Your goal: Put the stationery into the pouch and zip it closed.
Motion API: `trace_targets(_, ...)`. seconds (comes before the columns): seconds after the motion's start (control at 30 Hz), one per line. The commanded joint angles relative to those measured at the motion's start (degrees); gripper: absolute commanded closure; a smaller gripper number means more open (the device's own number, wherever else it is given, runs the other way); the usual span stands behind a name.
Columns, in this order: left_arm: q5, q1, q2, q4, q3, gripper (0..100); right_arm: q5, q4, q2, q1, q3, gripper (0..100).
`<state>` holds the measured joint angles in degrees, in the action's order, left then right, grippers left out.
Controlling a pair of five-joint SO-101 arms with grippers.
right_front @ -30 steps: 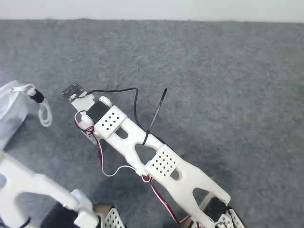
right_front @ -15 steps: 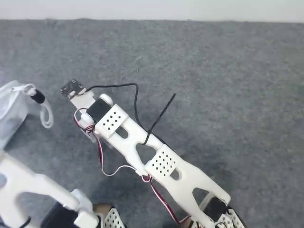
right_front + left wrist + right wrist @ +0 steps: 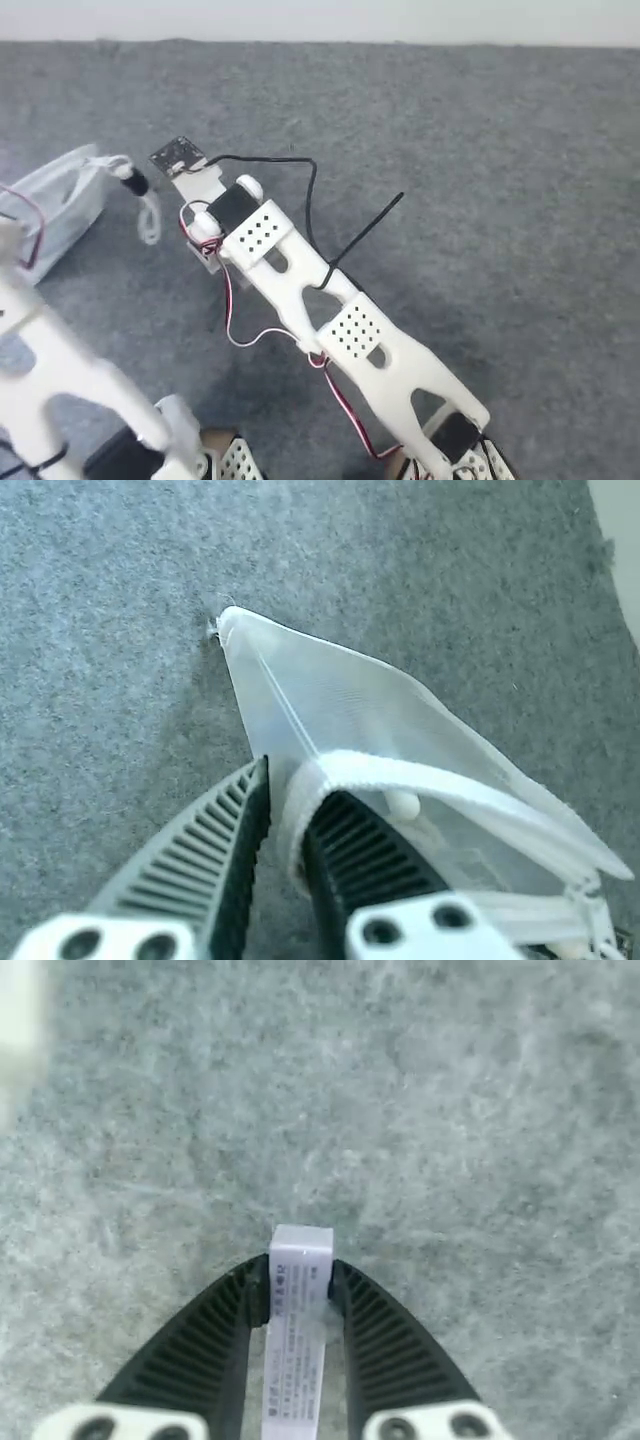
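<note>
A translucent white pouch (image 3: 62, 198) is held up over the grey carpet at the left; a black pull (image 3: 131, 181) and a white cord loop (image 3: 150, 220) hang at its near end. My left gripper (image 3: 288, 785) is shut on the pouch (image 3: 340, 695) at its white rim band (image 3: 420, 780), and a small pale item (image 3: 402, 802) shows through the wall. My right gripper (image 3: 300, 1275) is shut on a white labelled stationery stick (image 3: 298, 1295) just above the carpet. In the high view the right arm (image 3: 300, 290) stretches from the lower right towards the pouch, its wrist hiding the gripper.
Grey carpet (image 3: 480, 150) covers the table, bounded by a pale wall edge at the back. The left arm (image 3: 45, 350) rises at the lower left. A black cable (image 3: 360, 235) and red-white wires (image 3: 235, 320) trail off the right arm.
The pouch has been pulled to the right, closer to the right arm, and the left arm has come further into the high view. The right arm's wrist shifted up and right.
</note>
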<state>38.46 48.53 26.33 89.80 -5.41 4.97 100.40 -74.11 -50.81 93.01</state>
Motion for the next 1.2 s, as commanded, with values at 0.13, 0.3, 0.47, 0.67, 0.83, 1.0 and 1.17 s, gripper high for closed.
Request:
trace_targets(0.13, 0.53, -4.48, 3.16, -0.53, 3.56, 99, 0.44, 2.51, 4.53, 1.80, 3.34, 99.2)
trace_targets(0.3, -0.79, -8.97, 3.43, -0.44, 4.62, 99, 0.35, 2.51, 5.67, 3.91, 3.43, 99.2)
trace_targets(0.47, -0.97, -15.91, 5.89, -0.35, 6.29, 99, 0.35, 2.51, 7.87, 5.93, 3.34, 99.2)
trace_targets(0.67, -1.14, -21.36, 12.22, -0.35, 6.46, 99, 0.35, 2.59, 9.89, 10.42, 3.34, 99.2)
trace_targets(0.83, -3.43, -25.32, 15.12, -0.44, 6.46, 99, 0.35, 2.86, 10.95, 14.11, 3.34, 99.2)
trace_targets(1.0, -3.43, -28.92, 15.12, -0.53, 6.29, 99, 0.35, 2.86, 11.21, 16.22, 3.34, 99.2)
trace_targets(1.17, -3.43, -30.42, 15.12, -0.88, 6.37, 99, 0.35, 2.86, 11.47, 18.77, 3.34, 99.2)
